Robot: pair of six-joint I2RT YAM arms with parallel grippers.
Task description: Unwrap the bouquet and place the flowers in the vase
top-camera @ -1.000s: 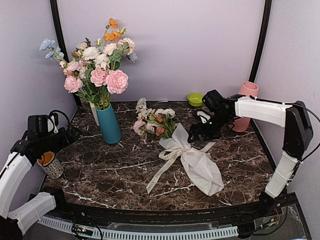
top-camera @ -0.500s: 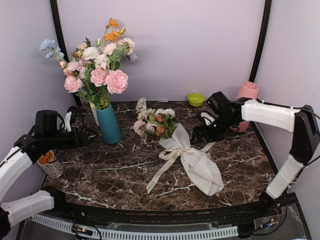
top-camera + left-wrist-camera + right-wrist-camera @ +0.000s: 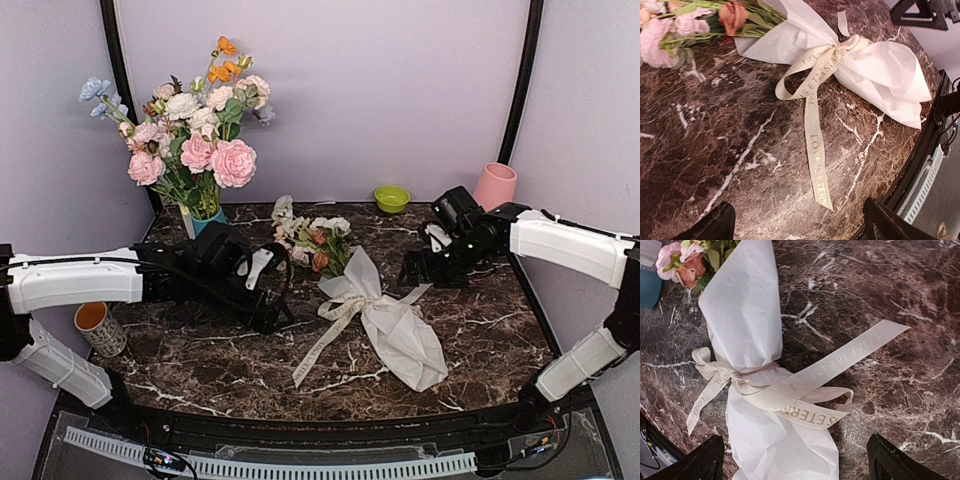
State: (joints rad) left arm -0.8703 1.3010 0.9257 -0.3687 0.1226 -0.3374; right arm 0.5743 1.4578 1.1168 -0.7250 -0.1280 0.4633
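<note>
I'm looking at a dark brown marble worktop (image 3: pixel 220 350) veined in white. At its back left stands a teal-blue vase (image 3: pixel 207 220), only its top showing to me, holding a big arrangement of pink, white, orange and blue flowers (image 3: pixel 195 130). A small lime-green bowl (image 3: pixel 391 198) sits at the back edge. A patterned cup with an orange inside (image 3: pixel 97 328) stands at the left edge.
</note>
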